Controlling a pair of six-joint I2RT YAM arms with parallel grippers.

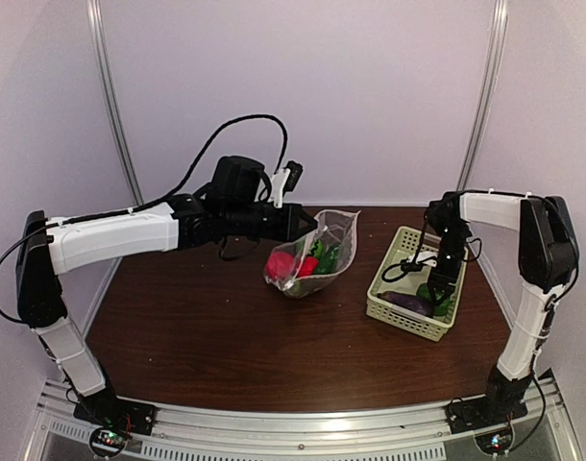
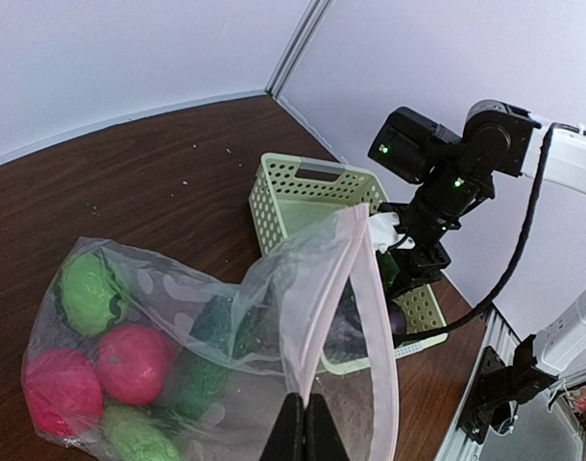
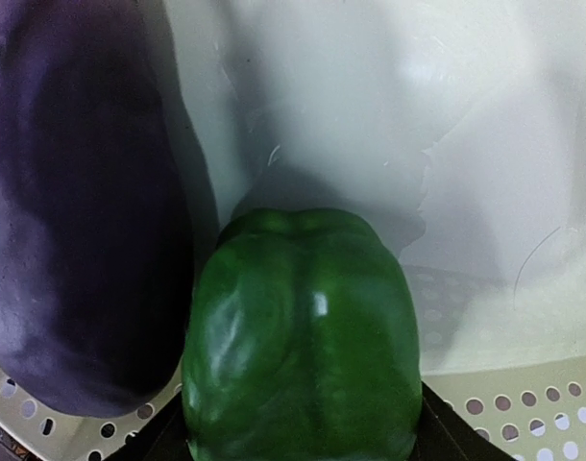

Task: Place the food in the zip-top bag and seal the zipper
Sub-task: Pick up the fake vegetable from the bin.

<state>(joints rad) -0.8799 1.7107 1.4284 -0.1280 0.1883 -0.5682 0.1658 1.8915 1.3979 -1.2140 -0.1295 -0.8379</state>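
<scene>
The clear speckled zip-top bag [image 1: 324,248] stands on the table, its mouth held up by my left gripper [image 1: 307,223]. In the left wrist view the left gripper [image 2: 305,423] is shut on the bag's mouth edge, and the pinkish zipper strip [image 2: 375,317] loops open. Inside the bag [image 2: 178,317] lie two red round pieces [image 2: 130,363] and several green pieces [image 2: 86,288]. My right gripper [image 1: 439,286] is down in the basket. In the right wrist view the right gripper [image 3: 303,427] has its jaws against both sides of a green pepper [image 3: 303,336], beside a dark purple eggplant [image 3: 82,221].
The pale green perforated basket [image 1: 394,257] sits at the right of the table, close to the bag's mouth; it also shows in the left wrist view [image 2: 303,178]. The right arm [image 2: 447,163] reaches down into it. The table's right edge lies just past the basket.
</scene>
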